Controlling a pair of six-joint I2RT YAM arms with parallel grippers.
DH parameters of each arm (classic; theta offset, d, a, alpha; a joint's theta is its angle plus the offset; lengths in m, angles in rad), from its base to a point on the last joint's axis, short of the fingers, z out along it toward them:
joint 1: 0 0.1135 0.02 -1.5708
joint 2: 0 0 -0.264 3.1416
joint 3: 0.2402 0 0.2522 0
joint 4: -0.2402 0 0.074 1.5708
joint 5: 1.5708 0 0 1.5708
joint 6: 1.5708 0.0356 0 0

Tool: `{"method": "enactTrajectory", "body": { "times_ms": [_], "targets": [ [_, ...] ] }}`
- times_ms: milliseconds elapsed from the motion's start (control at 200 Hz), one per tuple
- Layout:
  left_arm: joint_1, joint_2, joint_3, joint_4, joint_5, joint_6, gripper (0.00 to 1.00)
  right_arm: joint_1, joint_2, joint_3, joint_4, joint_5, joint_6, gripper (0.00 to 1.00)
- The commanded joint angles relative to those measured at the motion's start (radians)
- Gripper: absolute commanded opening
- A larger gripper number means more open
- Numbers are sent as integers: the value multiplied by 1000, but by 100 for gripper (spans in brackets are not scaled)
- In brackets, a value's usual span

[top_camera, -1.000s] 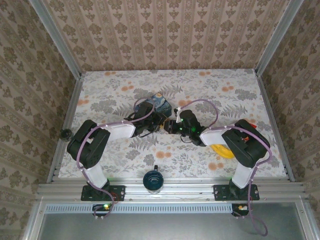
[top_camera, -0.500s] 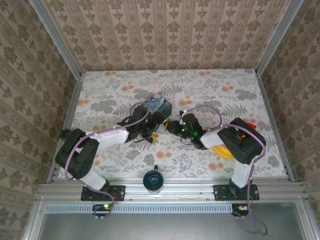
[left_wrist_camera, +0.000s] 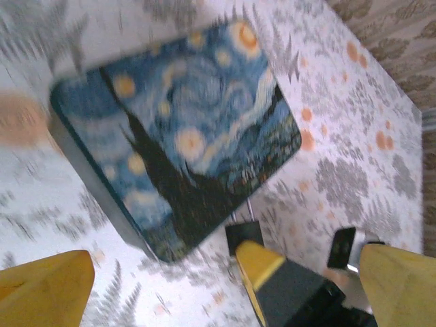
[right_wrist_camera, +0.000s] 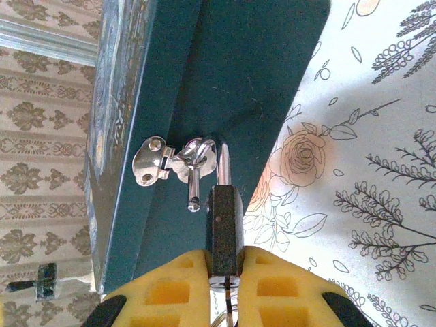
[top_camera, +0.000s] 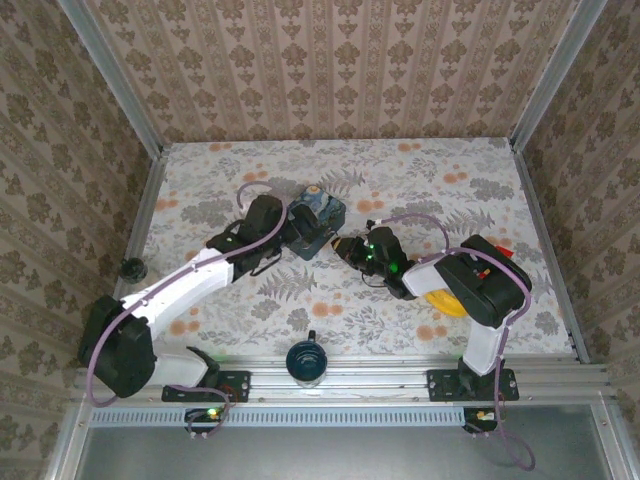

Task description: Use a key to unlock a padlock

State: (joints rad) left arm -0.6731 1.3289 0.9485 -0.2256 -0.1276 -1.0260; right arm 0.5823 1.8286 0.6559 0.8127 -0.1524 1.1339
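While the right gripper [right_wrist_camera: 225,257] pinches the padlock [right_wrist_camera: 225,228] by its black body, we see the lock's long axis running straight out from that grip, shackle hooked through the hasp [right_wrist_camera: 160,162] on the side of the blue box [right_wrist_camera: 262,65]. The left gripper [left_wrist_camera: 219,289], spread wide and empty, hovers above the box lid, the lock just past the lid's edge.

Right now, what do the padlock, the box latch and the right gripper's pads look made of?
Padlock: black textured body, probably coated metal; bright shackle, steel by its glint. Latch: shiny chromed metal, mirror highlights. Pads: matte yellow, likely moulded plastic or rubber, with recessed pockets.
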Motion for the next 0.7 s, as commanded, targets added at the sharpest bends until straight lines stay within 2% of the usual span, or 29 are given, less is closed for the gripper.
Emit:
{"method": "enactTrajectory", "body": {
  "times_ms": [0, 145, 295, 355, 405, 445, 695],
  "targets": [
    [-11, 21, 64, -91, -208, 252, 100, -1, 13, -3, 21, 51, 29, 0],
    [-20, 90, 116, -116, -306, 363, 100, 2, 11, 9, -19, 50, -1, 0],
    [-23, 179, 163, -152, -314, 434, 100, 21, -4, 47, -162, 88, -94, 0],
    [-24, 210, 176, -158, -314, 449, 100, 28, -7, 60, -210, 106, -124, 4],
    [-24, 227, 180, -158, -321, 455, 100, 32, -8, 71, -240, 114, -142, 15],
    [-24, 239, 182, -156, -329, 461, 100, 34, -8, 74, -245, 114, -153, 18],
    [-24, 286, 185, -156, -348, 472, 100, 40, -26, 89, -308, 139, -196, 22]
  ]
}}
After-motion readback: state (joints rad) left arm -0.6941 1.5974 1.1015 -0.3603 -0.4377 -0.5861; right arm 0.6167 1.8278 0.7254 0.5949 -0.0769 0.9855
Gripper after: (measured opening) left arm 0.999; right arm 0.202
